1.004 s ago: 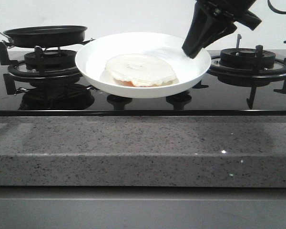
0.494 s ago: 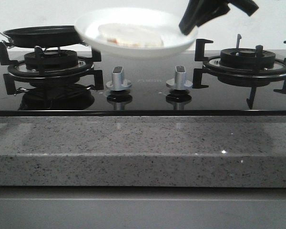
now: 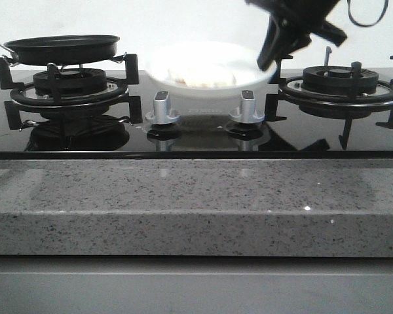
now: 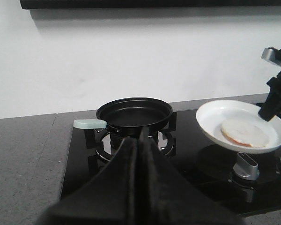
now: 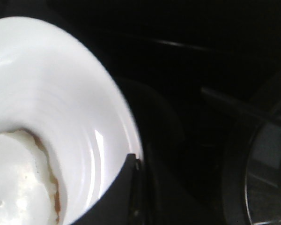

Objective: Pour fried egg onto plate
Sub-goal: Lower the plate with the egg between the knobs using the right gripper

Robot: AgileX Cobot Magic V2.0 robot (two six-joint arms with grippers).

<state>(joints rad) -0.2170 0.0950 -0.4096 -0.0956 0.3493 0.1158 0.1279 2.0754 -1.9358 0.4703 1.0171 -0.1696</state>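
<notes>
The white plate [image 3: 209, 72] hangs above the black glass hob behind the two knobs, with the fried egg [image 3: 206, 77] lying in it. My right gripper [image 3: 270, 59] is shut on the plate's right rim. The plate [image 4: 241, 124] and egg [image 4: 244, 132] also show in the left wrist view, and close up in the right wrist view, plate [image 5: 61, 108], egg [image 5: 16, 183], gripper [image 5: 136, 161]. The black frying pan [image 3: 62, 49] sits empty on the left burner. My left gripper [image 4: 141, 136] is shut and empty, in front of the pan [image 4: 133, 112].
Two silver knobs [image 3: 162, 108] [image 3: 247, 106] stand on the hob's middle. The right burner grate [image 3: 340, 85] is bare. The pan's pale green handle [image 4: 90, 123] points left. A speckled grey counter edge [image 3: 196, 203] runs along the front.
My right gripper has carried the plate with the egg away from the camera and down, from in front of the knobs to low behind them. The pan has not moved.
</notes>
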